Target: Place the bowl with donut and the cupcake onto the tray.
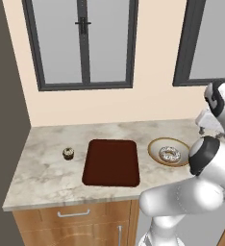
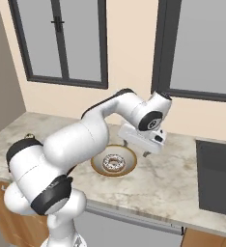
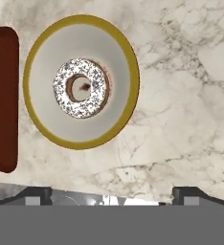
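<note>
Left base view: the tray (image 1: 111, 162) lies flat on the marble counter (image 1: 47, 168), the cupcake (image 1: 68, 153) just to its left and apart from it, the bowl (image 1: 168, 151) with the donut (image 1: 169, 154) just beside its right edge. Bare counter runs along the wall behind all three.

Right base view: the arm hides the tray; the gripper (image 2: 146, 150) hangs above the counter just right of the bowl, and the black sink (image 2: 216, 176) sits well apart to the right, open marble between.

Hand view: the fingertips (image 3: 37, 193) stand spread wide with nothing between them. The bowl's rim lies close to the tray's rounded edge without touching.
</note>
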